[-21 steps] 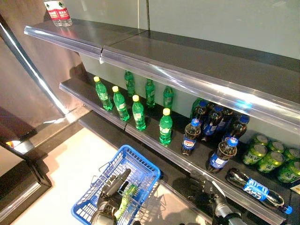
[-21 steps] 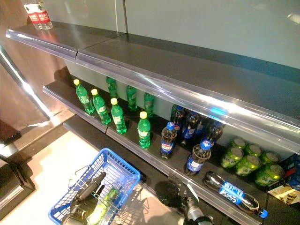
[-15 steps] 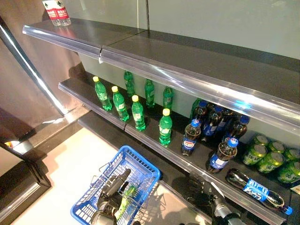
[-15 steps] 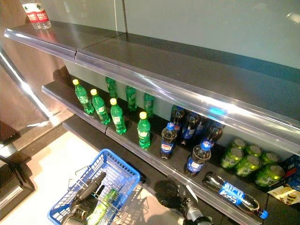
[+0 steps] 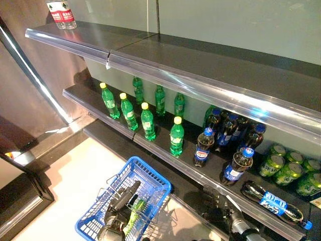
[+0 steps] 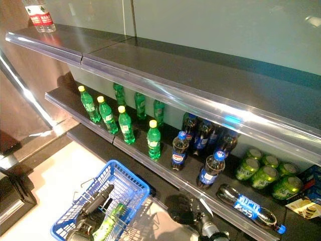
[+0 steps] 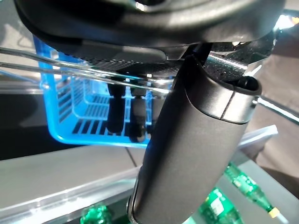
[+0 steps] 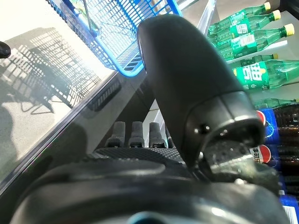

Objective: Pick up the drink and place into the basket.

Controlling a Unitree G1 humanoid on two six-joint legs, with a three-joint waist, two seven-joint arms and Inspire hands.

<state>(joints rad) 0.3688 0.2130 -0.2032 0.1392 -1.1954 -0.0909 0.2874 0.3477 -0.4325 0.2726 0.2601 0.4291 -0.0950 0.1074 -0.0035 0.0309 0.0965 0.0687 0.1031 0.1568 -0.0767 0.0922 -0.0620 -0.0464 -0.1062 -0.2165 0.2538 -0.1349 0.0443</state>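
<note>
A blue wire-handled basket hangs low at the left, above the pale floor. My left hand is curled round its metal handles. A green bottle with a yellow-green label lies inside it, beside the hand. My right hand hovers empty just below the front edge of the lower shelf, its fingers loosely extended and the thumb standing up. Upright green bottles and cola bottles stand on that shelf above and left of this hand.
One cola bottle lies on its side at the shelf's right end, with green cans behind it. The upper shelf overhangs and holds two water bottles at far left. A dark pillar stands left.
</note>
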